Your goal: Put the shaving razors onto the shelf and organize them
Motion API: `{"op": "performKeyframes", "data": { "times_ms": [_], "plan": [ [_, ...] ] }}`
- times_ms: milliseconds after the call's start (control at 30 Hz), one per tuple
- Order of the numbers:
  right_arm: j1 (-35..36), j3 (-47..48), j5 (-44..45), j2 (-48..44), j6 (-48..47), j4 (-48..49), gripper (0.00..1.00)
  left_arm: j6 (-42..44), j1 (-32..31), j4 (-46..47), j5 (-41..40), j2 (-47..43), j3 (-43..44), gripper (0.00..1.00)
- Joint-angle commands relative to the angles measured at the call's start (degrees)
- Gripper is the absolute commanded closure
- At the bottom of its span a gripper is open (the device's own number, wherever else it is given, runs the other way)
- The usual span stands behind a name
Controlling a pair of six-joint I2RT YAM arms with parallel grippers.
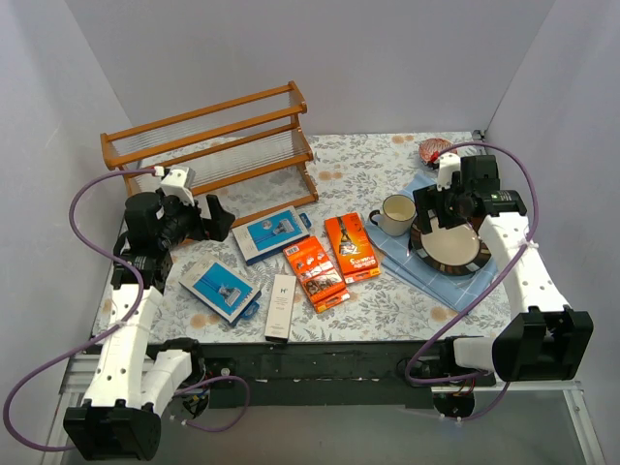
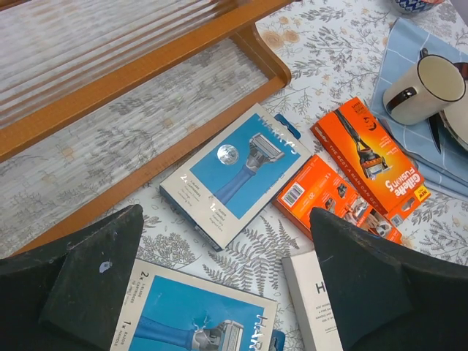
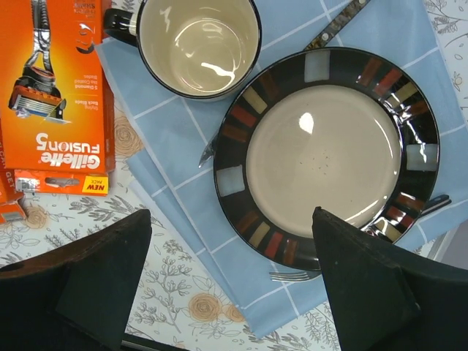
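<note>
My left gripper (image 2: pixel 225 219) hangs just in front of the shelf (image 1: pixel 203 109), fingers spread wide, gripping nothing; my right gripper (image 3: pixel 231 216), well right of the shelf, gapes equally wide and empty above a plate (image 3: pixel 420 157); in front of the shelf lie the near blue card (image 1: pixel 271 233), the far blue card (image 1: pixel 222 289), two orange packs (image 1: pixel 316 273) and the white box (image 1: pixel 280 306), farthest out.

Two blue cards (image 1: pixel 272 233) (image 1: pixel 222 289), two orange packs (image 1: pixel 352 247) (image 1: pixel 316 273) and one white box (image 1: pixel 280 306) counted on the desk (image 1: pixel 387 300), five packs in all, one shelf (image 1: pixel 208 145), one mug (image 1: pixel 395 214), one plate (image 1: pixel 451 244), one cloth (image 1: pixel 407 266).
</note>
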Motion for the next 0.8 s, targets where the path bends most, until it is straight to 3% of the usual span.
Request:
{"op": "performKeyframes", "data": {
  "times_ms": [0,167,333,567,767],
  "plan": [
    [0.01,1.24,-3.70,-2.02,-0.87,2.05,0.02,0.26,0.30,0.12,-1.81,-0.41,4.07,0.02],
    [0.01,5.55,-16.59,-1.14,-7.37,5.20,0.02,1.84,0.38,-1.11,-11.55,2.23,10.14,0.02],
    [0.10,10.64,-25.41,4.83,2.07,12.23,0.03,-2.02,2.82,-3.38,-27.55,0.12,10.14,0.14],
    [2.90,16.27,-33.67,14.75,7.38,17.87,0.05,-4.84,5.48,-7.53,-30.38,-1.02,10.41,0.26],
    [8.00,24.52,-35.35,22.84,11.51,21.20,0.05,-11.50,11.36,-8.75,-37.42,3.18,9.44,0.25]
  ]
}}
